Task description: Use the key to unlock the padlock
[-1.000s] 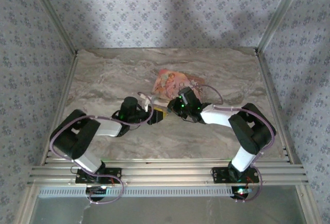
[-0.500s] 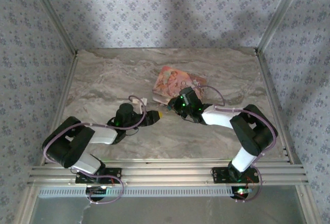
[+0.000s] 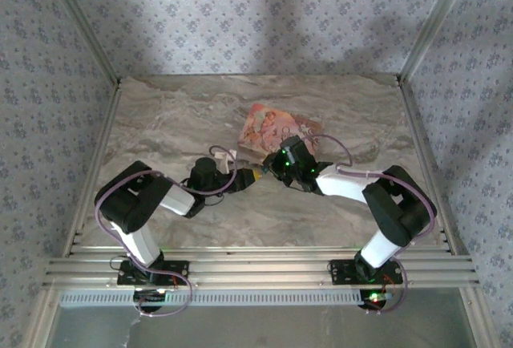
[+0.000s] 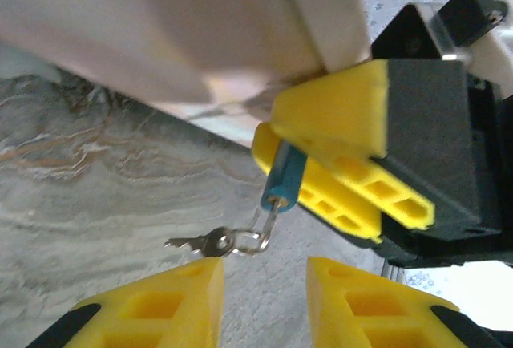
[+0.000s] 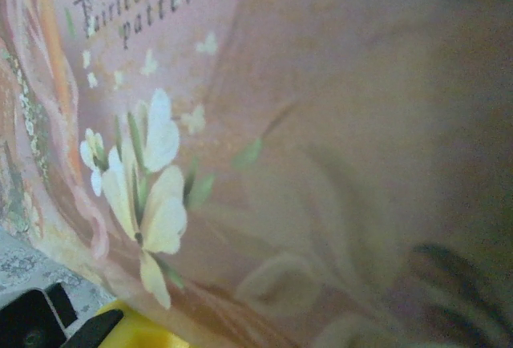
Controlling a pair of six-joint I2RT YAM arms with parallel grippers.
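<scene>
Left arm has closed in: your left fingers (image 4: 204,280), parted and empty, sit just beneath the key (image 4: 196,243) dangling from the padlock (image 4: 285,178) that the right fingers (image 4: 321,192) clench. Pinch the key next.

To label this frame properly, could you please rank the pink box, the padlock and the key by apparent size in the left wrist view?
1. pink box, by far, though cropped.
2. padlock, partly hidden, and key look alike; I won't rank them.
</scene>
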